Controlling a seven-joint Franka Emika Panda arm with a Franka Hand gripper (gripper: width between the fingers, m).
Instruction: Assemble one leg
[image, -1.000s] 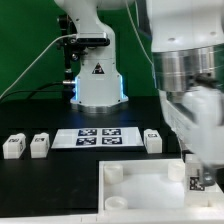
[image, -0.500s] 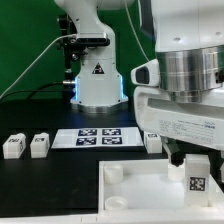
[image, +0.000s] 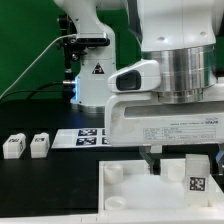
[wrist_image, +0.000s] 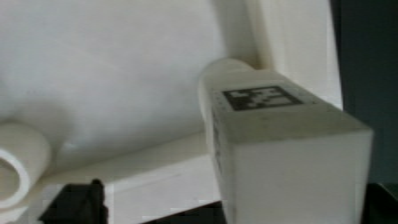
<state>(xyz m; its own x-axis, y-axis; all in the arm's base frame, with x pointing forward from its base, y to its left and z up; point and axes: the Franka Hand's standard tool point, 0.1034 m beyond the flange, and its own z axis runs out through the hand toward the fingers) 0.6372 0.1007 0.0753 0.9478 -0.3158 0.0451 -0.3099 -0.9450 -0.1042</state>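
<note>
One leg (image: 195, 177), a small white block with a marker tag on its face, stands upright on the near right corner of the large white panel (image: 130, 185). My gripper (image: 184, 160) hangs over it, open, with the leg between the fingers. In the wrist view the leg (wrist_image: 276, 130) fills the middle. It sits close to one finger, and a clear gap separates it from the other finger (wrist_image: 75, 200). Two more legs (image: 13, 146) (image: 39, 145) lie on the table at the exterior view's left.
The marker board (image: 92, 137) lies behind the panel, partly hidden by my hand. The arm's base (image: 97, 80) stands at the back. Round corner sockets (image: 112, 172) (image: 117, 202) rise on the panel's left side; one shows in the wrist view (wrist_image: 15, 165).
My hand has shifted toward the exterior view's left and now covers the leg that lay beside the marker board. The tagged leg on the panel's corner has stayed in place.
</note>
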